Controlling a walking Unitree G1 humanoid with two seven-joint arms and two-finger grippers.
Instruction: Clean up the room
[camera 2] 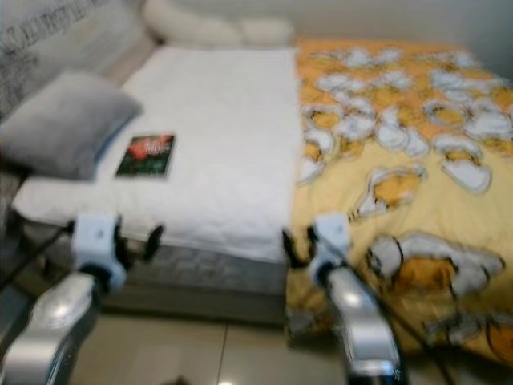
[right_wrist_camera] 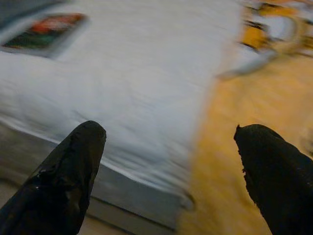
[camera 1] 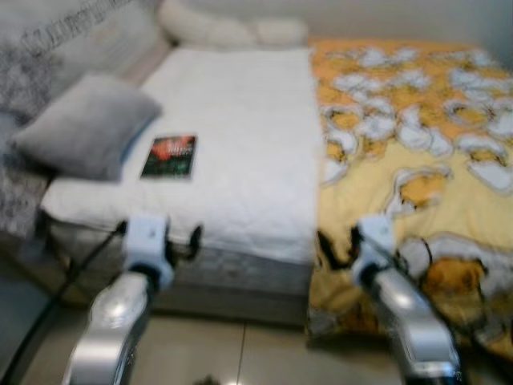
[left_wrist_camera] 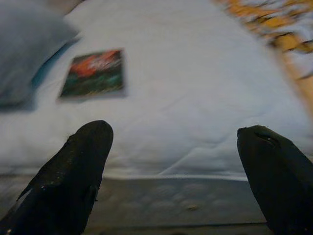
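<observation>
Left of centre in the frame, your book (camera 1: 169, 156) lies flat on the white mattress (camera 1: 240, 136) beside the grey pillow (camera 1: 84, 124). Both grippers, left (camera 1: 182, 243) and right (camera 1: 337, 243), hover spread, empty. Thin, stiff, probably light: pinch its near edge.

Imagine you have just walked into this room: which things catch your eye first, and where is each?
The yellow patterned blanket stands out first, covering the bed's right half and hanging over its front edge. On the bare white mattress to its left lies a dark book, beside a grey pillow. Nearest, the left gripper and right gripper are raised open before the bed's front edge.
</observation>
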